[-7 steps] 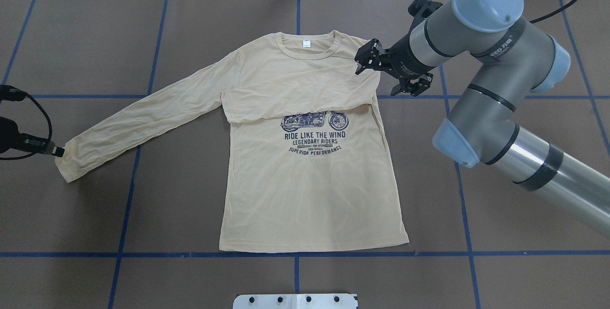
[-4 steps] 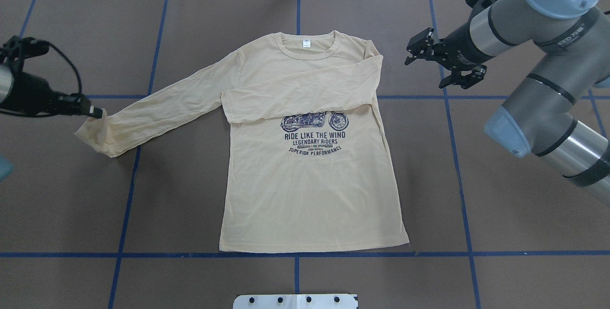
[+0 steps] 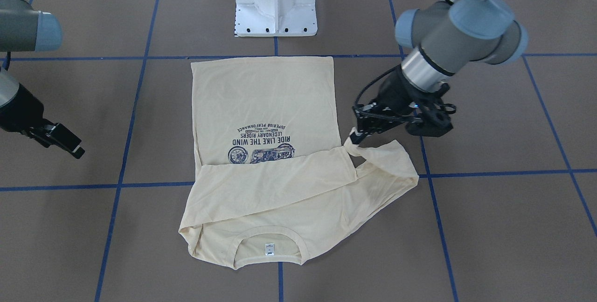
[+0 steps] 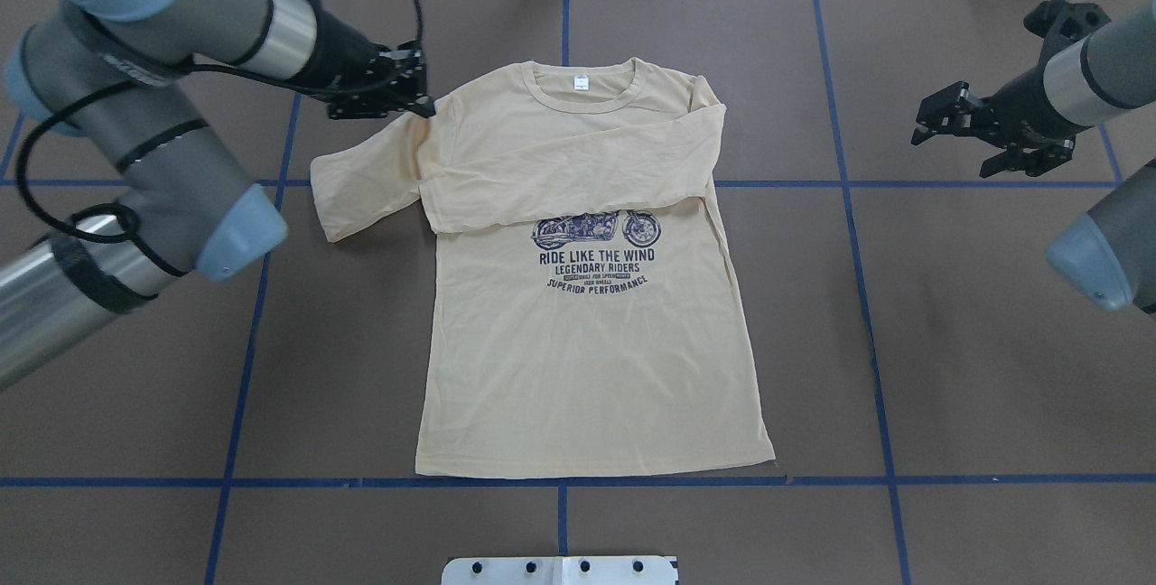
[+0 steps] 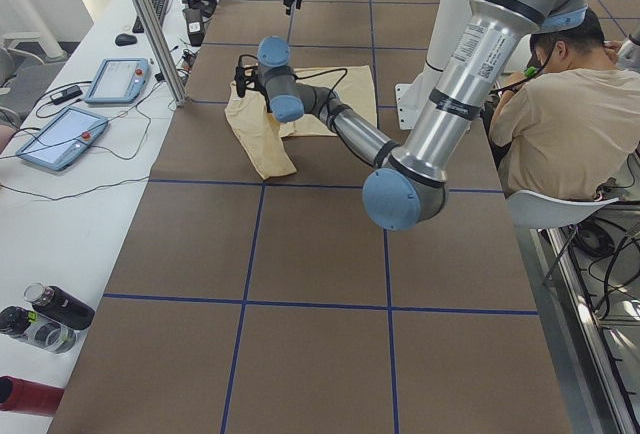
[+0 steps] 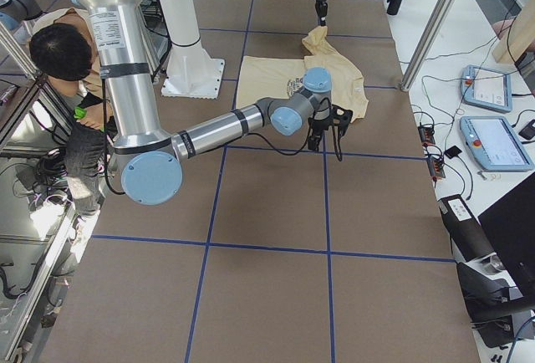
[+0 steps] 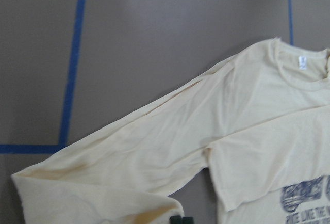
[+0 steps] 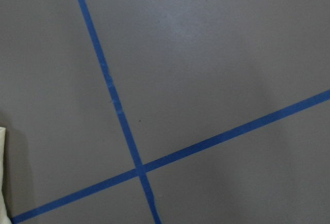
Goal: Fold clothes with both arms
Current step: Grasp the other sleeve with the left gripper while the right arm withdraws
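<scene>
**A:** What is laid out, and where is it held?

**B:** A cream long-sleeved T-shirt [image 4: 587, 368] is spread flat, print up, on the brown counter [image 4: 903, 341]. Its body lies below the left claw [image 4: 417, 105] and towards the right claw [image 4: 939, 116]. One sleeve [image 4: 578, 170] is already laid across the chest. The other sleeve [image 4: 361, 188] is lifted and doubled back, and its cuff [image 3: 353, 146] is pinched in the clenched left claw, just above the near shoulder. The right claw is held released with nothing in it, well apart from the shirt.

**A:** How is this step best done?

**B:** The sleeve is judged to be going over the chest. The cuff should be kept low and drawn straight across, so the thin fabric is not dragged and the shoulder beneath the claw is not bunched. It should be let go only once the sleeve is laid flat over the first.

**A:** Are any containers seen?

**B:** None are seen on the counter. A few bottles [image 5: 45, 316] lie on a white side bench [image 5: 60, 214], well apart from either claw. Their contents cannot be told.
</scene>
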Robot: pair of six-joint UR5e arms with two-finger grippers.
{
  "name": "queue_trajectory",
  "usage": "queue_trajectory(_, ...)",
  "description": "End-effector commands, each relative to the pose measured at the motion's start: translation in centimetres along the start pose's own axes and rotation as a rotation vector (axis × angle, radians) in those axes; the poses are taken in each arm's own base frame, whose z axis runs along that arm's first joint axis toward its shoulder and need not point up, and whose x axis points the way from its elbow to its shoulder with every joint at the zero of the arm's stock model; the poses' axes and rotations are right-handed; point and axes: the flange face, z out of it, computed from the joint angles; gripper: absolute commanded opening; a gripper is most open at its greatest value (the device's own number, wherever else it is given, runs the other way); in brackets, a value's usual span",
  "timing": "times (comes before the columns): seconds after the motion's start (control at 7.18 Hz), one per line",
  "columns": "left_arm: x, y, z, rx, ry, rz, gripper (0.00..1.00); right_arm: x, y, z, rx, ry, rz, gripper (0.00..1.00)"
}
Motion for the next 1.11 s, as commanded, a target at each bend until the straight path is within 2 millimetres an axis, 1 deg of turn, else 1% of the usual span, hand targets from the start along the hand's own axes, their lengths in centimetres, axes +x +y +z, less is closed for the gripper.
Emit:
queue_trajectory(0.0,10.8,3.5,3.5,0.069,0.076,-0.013,0.0,2.0,-0.7,0.1,0.01,0.023,0.01,1.0)
queue_trajectory(0.14,13.8,4.6,5.2,0.087,0.083,-0.007,0.0,2.2,-0.8,0.3,0.009,0.026,0.013,1.0)
queue_trajectory(0.28,16.2,5.4,6.1,0.112,0.093,-0.006,0.0,2.1,-0.8,0.3,0.008,0.026,0.012,1.0)
queue_trajectory(0.42,18.2,5.6,7.5,0.109,0.087,-0.01,0.0,2.0,-0.8,0.4,0.008,0.026,0.012,1.0)
queue_trajectory(0.56,18.9,6.8,9.2,0.127,0.091,-0.004,0.0,1.8,-0.8,0.3,0.009,0.023,0.009,1.0)
queue_trajectory(0.7,18.7,8.5,10.5,0.133,0.09,0.002,0.0,1.8,-0.8,0.3,0.009,0.023,0.009,1.0)
queue_trajectory(0.84,18.7,8.7,11.1,0.139,0.085,-0.001,0.12,1.7,-0.8,0.2,0.01,0.022,0.008,1.0)
queue_trajectory(0.98,18.8,9.4,11.4,0.128,0.096,-0.035,0.26,1.5,-0.7,-0.1,0.005,0.014,0.007,1.0)
